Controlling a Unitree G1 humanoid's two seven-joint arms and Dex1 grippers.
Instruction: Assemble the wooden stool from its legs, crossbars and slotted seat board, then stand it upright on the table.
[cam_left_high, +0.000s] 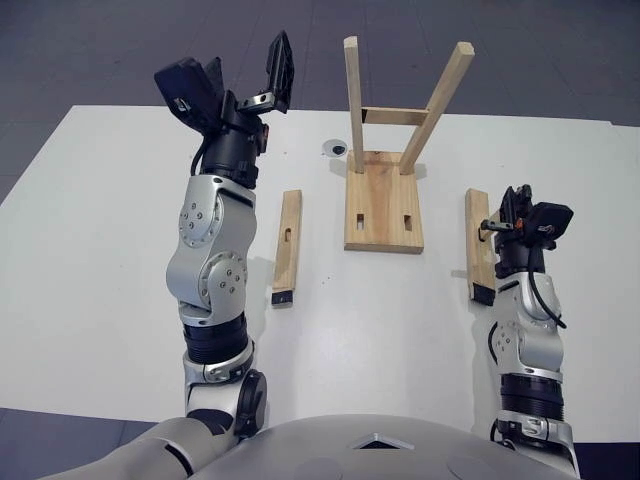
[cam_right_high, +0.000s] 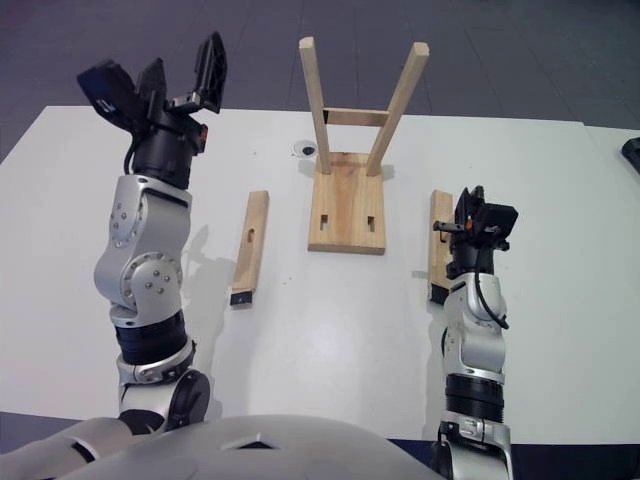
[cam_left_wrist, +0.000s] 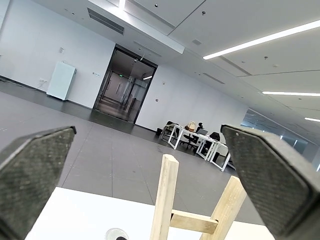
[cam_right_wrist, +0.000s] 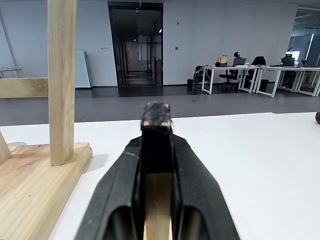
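On the white table (cam_left_high: 100, 250), the seat board (cam_left_high: 383, 215) lies far-centre, slots up, with two legs (cam_left_high: 353, 100) and a crossbar (cam_left_high: 395, 116) already fitted. A loose leg (cam_left_high: 288, 245) waits to its left. The right gripper (cam_left_high: 503, 222) is clamped on a crossbar standing in the right leg's slot, probably to fit it there. The left gripper (cam_left_high: 238, 75) is raised with its fingers spread.

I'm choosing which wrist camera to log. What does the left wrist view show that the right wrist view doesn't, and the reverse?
Left wrist view: the open left hand and the free tops of both upright legs. Right wrist view: the right hand shut on a crossbar, and the seat board. Shared: one of those legs, the fitted crossbar and the white table.
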